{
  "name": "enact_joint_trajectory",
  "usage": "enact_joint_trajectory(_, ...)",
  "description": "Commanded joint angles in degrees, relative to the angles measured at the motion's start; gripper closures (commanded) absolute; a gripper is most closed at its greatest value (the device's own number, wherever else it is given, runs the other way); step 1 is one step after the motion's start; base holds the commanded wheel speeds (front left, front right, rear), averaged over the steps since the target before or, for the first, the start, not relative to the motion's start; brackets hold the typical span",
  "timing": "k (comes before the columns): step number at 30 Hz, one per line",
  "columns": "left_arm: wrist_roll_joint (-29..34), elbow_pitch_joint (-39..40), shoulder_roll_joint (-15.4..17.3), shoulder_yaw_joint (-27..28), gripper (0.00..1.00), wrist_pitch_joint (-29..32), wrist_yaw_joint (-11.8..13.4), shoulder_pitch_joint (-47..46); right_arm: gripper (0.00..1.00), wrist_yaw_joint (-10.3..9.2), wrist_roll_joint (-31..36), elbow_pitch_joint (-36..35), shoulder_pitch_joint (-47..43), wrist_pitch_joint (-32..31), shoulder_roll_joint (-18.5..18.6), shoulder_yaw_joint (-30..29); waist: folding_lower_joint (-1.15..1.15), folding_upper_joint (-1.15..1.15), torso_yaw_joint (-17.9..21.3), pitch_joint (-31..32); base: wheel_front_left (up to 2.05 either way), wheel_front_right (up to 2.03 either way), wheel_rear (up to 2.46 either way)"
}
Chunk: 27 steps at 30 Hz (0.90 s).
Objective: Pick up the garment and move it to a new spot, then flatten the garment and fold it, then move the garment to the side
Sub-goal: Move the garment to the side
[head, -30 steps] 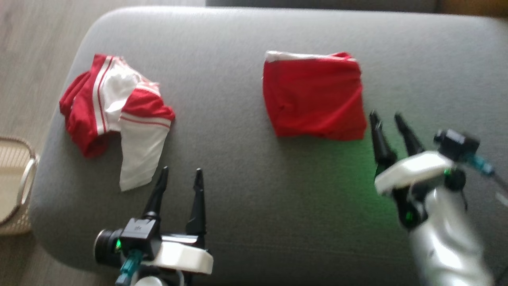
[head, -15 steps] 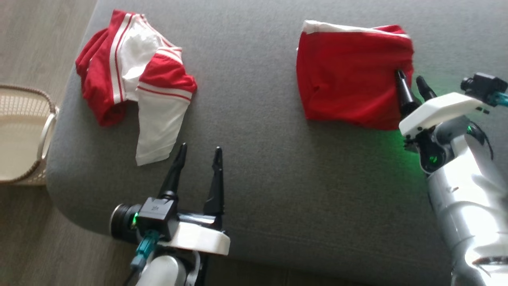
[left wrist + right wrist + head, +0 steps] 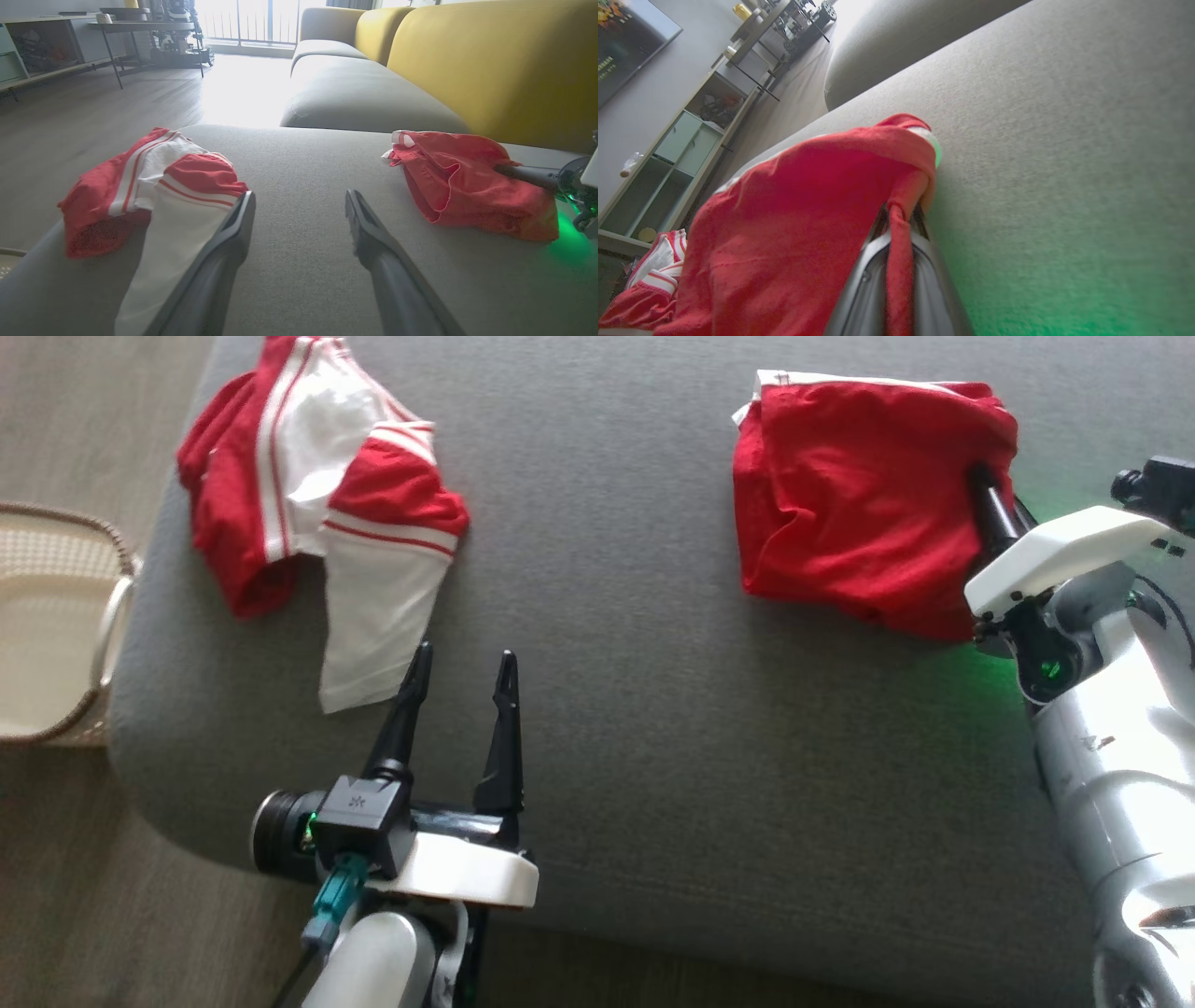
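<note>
From the head we look steeply down on the grey sofa seat (image 3: 653, 728), its front edge near the bottom of the view. Our left wrist camera sits low over that seat, facing level along the left gripper (image 3: 300, 193) toward the yellow backrest (image 3: 490, 60) and the bright window (image 3: 252, 18). Our right wrist camera is nearest, tilted, close against the red garment (image 3: 798, 224). All three views share that garment and the red-and-white garment (image 3: 317, 504).
</note>
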<state>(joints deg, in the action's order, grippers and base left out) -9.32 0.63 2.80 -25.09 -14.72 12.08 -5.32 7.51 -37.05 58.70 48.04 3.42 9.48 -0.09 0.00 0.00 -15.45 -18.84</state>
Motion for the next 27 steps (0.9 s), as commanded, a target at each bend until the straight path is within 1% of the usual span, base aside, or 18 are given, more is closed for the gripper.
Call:
enact_joint_trajectory(1, 0.3, 2.1, 0.1, 2.1, 0.00, -0.3, -0.1, -1.6, 1.00, -0.02, -0.4, -1.6, 1.2, -0.2, 0.6, 1.4, 0.00, 0.00, 1.3, -0.1, 0.00, 0.00, 0.00)
enact_joint_trajectory(4, 0.8, 2.2, 0.1, 2.3, 0.00, -0.3, -0.4, -2.0, 1.00, -0.02, 0.1, -2.4, 1.9, -0.2, 2.0, 2.9, 0.00, 0.00, 3.3, -0.7, 0.00, 0.00, 0.00)
enact_joint_trajectory(7, 1.5, 2.4, 0.1, 2.7, 0.00, -0.3, -0.8, -2.5, 1.00, -0.02, 1.9, -3.5, 2.8, -0.4, 4.2, 5.3, 0.00, 0.00, 5.7, -1.8, 0.00, 0.00, 0.00)
enact_joint_trajectory(12, 3.1, 2.5, 0.1, 3.5, 0.00, -0.3, -1.7, -3.8, 1.00, -0.02, 6.1, -6.1, 4.2, -1.4, 9.0, 10.0, 0.00, 0.00, 9.9, -4.1, 0.00, 0.00, 0.00)
enact_joint_trajectory(15, 3.9, 2.4, 0.1, 3.9, 0.00, -0.3, -2.5, -4.7, 1.00, -0.02, 7.6, -7.5, 5.1, -1.9, 11.8, 11.4, 0.00, 0.00, 12.2, -5.3, 0.00, 0.00, 0.00)
enact_joint_trajectory(19, 5.1, 2.1, 0.1, 4.2, 0.00, -0.3, -3.5, -5.9, 1.00, -0.02, 10.3, -8.2, 5.9, -1.2, 15.8, 12.2, 0.00, 0.00, 14.7, -6.8, 0.00, 0.00, 0.00)
enact_joint_trajectory(23, 6.1, 2.0, 0.2, 4.4, 0.00, -0.3, -4.4, -6.9, 1.00, -0.02, 13.9, -7.9, 7.3, 0.7, 19.3, 12.3, 0.00, 0.00, 16.3, -8.0, 0.00, 0.00, 0.00)
enact_joint_trajectory(27, 6.7, 2.0, 0.3, 4.9, 0.00, -0.3, -4.9, -7.5, 1.00, -0.02, 17.6, -7.9, 8.8, 2.4, 20.8, 11.9, 0.00, 0.00, 17.5, -8.9, 0.00, 0.00, 0.00)
